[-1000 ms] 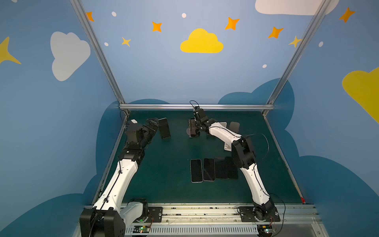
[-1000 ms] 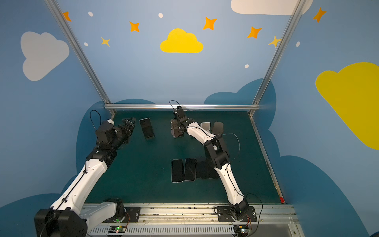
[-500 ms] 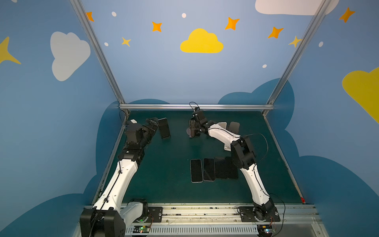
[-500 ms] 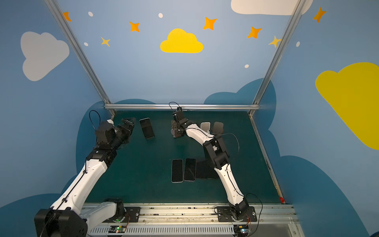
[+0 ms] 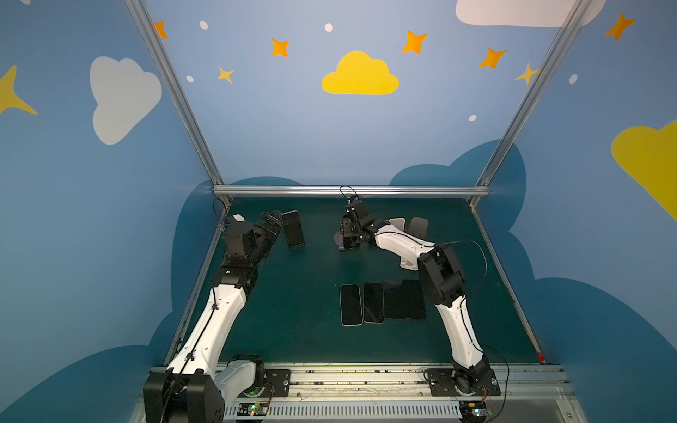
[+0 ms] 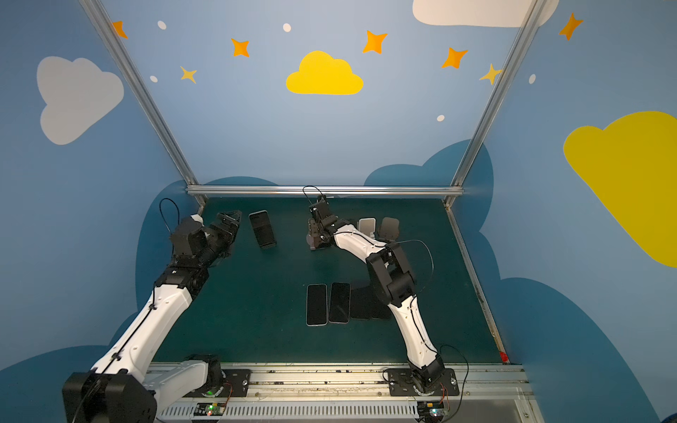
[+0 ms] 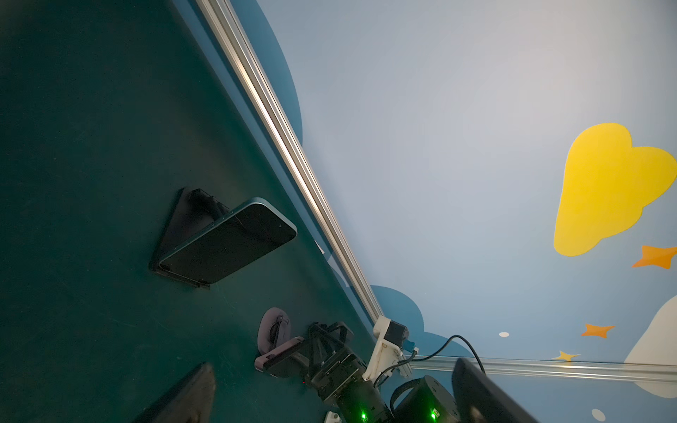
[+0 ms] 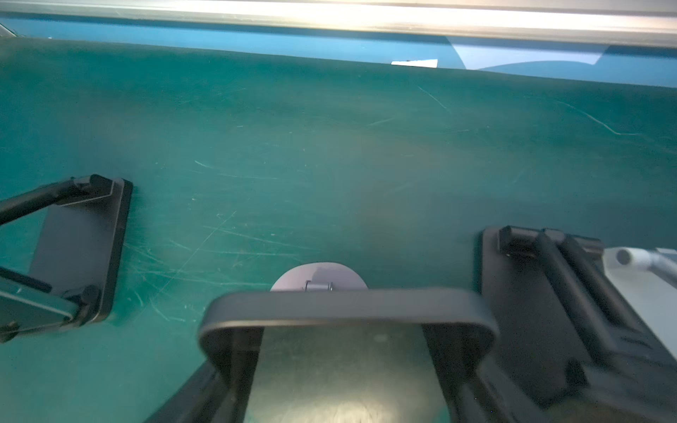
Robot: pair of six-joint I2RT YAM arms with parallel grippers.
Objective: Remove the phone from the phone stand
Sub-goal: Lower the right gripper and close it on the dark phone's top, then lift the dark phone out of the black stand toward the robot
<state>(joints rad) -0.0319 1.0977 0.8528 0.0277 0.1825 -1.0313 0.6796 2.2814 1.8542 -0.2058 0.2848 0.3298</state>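
nearest the rail, a row of phones [image 5: 373,302] is laid flat on the tabletop [image 5: 285,329]. beyond it, the phone [image 8: 348,305] to be removed is found leaning on its stand [image 8: 318,274], whose round base is seen just past the phone's top edge. the right claw [image 8: 346,366] is set over this phone from above, with one finger down each long edge. the phone thus lies straight ahead between the fingers, and its long axis is lined up with the claw's reach. the fingers are set close to the edges, but whether they are pressed on the phone cannot be told through the blur. the left claw [image 6: 230,216] is held spread wide and empty, well apart from this phone and just beside a second phone [image 6: 262,229] propped on a black stand [image 7: 176,227]. the right arm is judged the nearer one, and a lift along the long axis, up and off the stand, is judged to be called for. toward the back wall, two bare stands [image 5: 419,224] are seen.
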